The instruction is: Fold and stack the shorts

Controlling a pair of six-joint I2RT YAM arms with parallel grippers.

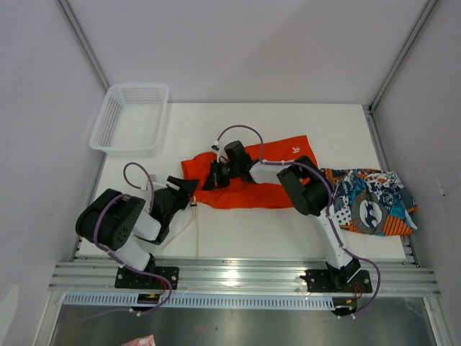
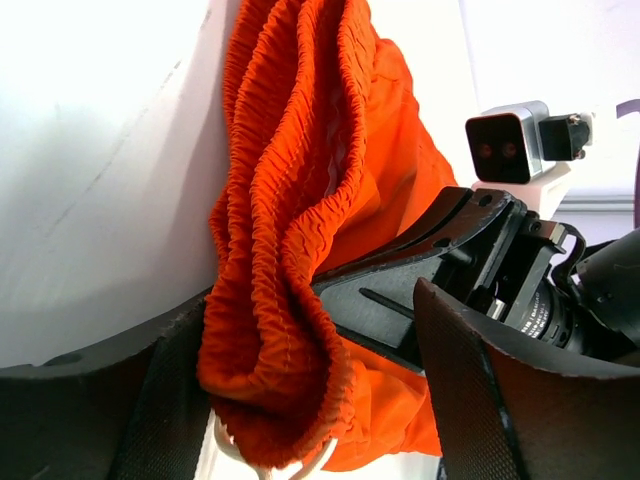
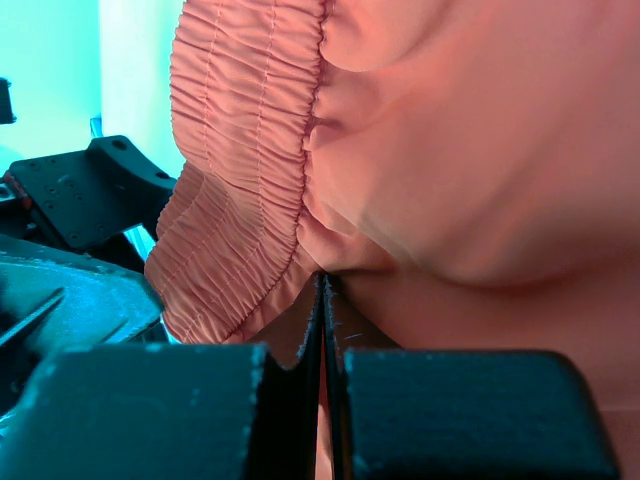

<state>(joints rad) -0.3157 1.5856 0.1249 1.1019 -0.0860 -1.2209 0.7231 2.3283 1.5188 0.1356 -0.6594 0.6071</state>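
The plain orange shorts [image 1: 266, 180] lie spread across the middle of the table. My right gripper [image 1: 213, 177] is at their left part, and in the right wrist view it [image 3: 322, 290] is shut on a thin fold of the orange cloth just below the gathered waistband [image 3: 250, 170]. My left gripper [image 1: 189, 187] is at the shorts' left tip. In the left wrist view it [image 2: 305, 335] is open, with the bunched waistband [image 2: 285, 250] and a loop of white drawstring [image 2: 270, 465] hanging between the fingers against the left one. The printed shorts [image 1: 371, 202] lie crumpled at the right.
A white mesh basket [image 1: 130, 119] stands at the table's back left corner. The right arm's wrist and camera [image 2: 510, 145] sit close in front of my left gripper. Metal frame posts stand at the back corners, and a rail [image 1: 245, 274] runs along the near edge.
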